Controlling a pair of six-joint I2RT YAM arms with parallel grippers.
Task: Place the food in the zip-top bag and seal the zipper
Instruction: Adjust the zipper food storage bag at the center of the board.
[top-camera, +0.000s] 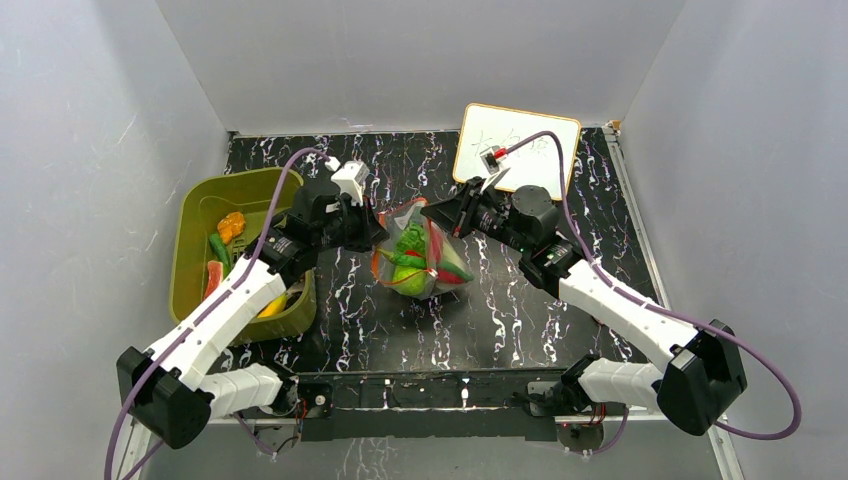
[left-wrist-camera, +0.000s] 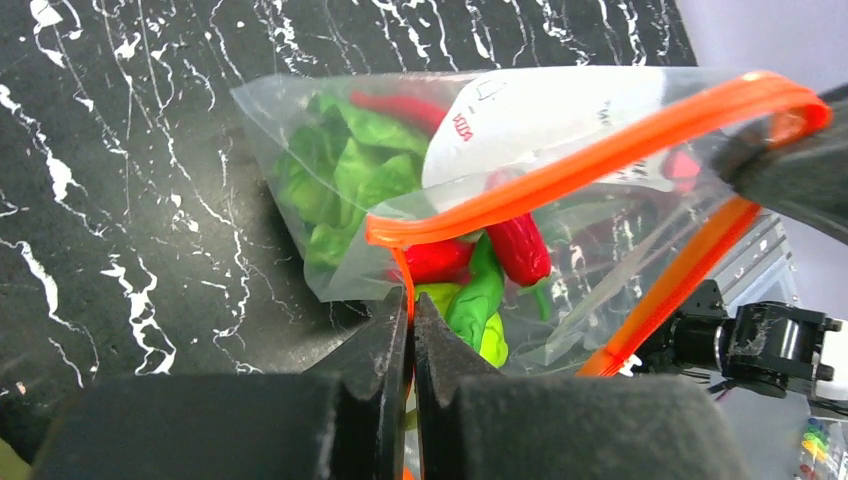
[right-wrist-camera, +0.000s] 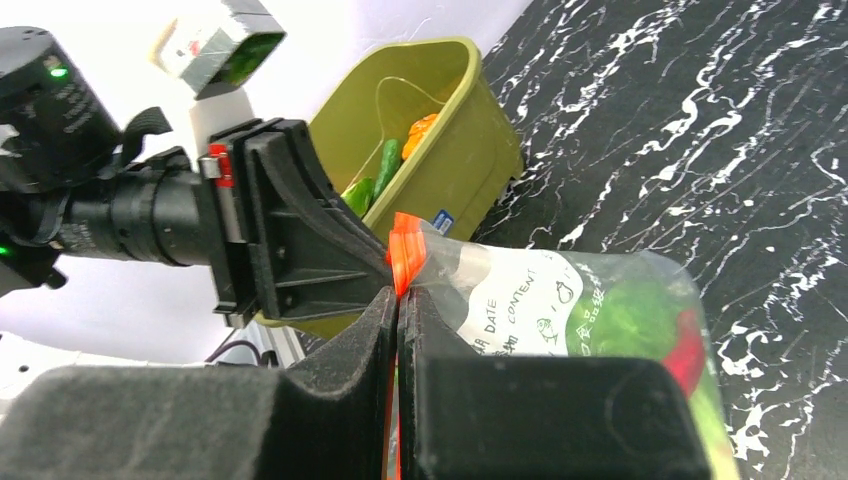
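Observation:
The clear zip-top bag hangs between my two grippers over the middle of the table. Inside it are food pieces: a leafy green cabbage, a red pepper and a green piece. The red-orange zipper runs along the bag's mouth, which gapes apart. My left gripper is shut on the zipper's left end. My right gripper is shut on the zipper at its other end. More food lies in the basket.
An olive-green basket stands at the left, under the left arm, holding orange, green and red pieces. A white board with writing lies at the back right. White walls close in on three sides.

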